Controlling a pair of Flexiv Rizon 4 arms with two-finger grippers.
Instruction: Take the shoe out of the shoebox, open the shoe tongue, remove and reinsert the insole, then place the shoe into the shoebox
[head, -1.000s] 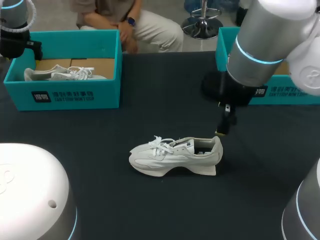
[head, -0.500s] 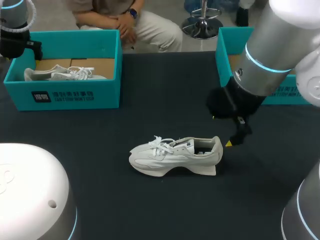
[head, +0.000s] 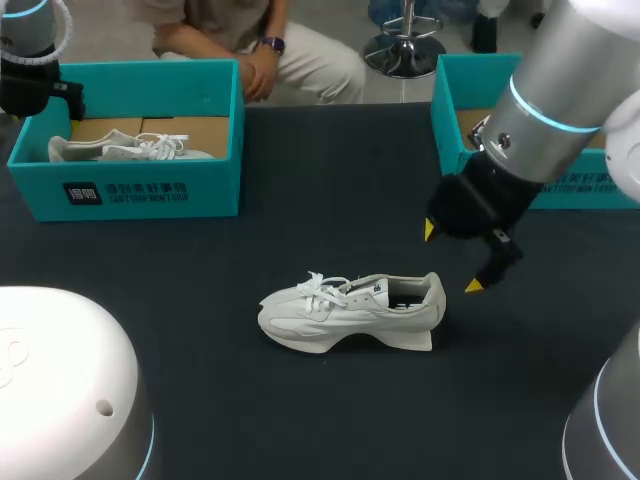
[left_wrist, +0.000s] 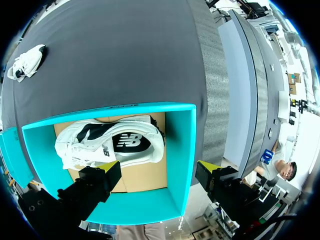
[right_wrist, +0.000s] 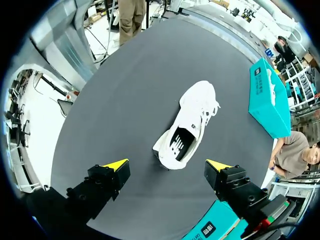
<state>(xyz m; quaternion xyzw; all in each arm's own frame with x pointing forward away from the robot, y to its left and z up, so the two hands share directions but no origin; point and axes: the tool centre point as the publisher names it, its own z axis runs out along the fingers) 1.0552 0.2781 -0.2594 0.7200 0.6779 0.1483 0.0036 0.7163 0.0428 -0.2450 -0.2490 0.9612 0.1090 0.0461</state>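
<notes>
Two white shoes (head: 345, 312), two teal shoeboxes (head: 140, 190), two hands (head: 451, 258).

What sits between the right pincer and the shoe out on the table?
Nothing: only a bare stretch of dark table separates the open right pincer from the heel of the shoe. This shows in both the head and right wrist views.

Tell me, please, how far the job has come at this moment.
Done: the shoe lies out on the table. In hand: nothing. The right end effector hovers open beside the heel, and the left end effector is open over a box holding another shoe. The insole sits inside the shoe on the table, so I cannot tell whether that step is done. Left: at least boxing the shoe.
</notes>
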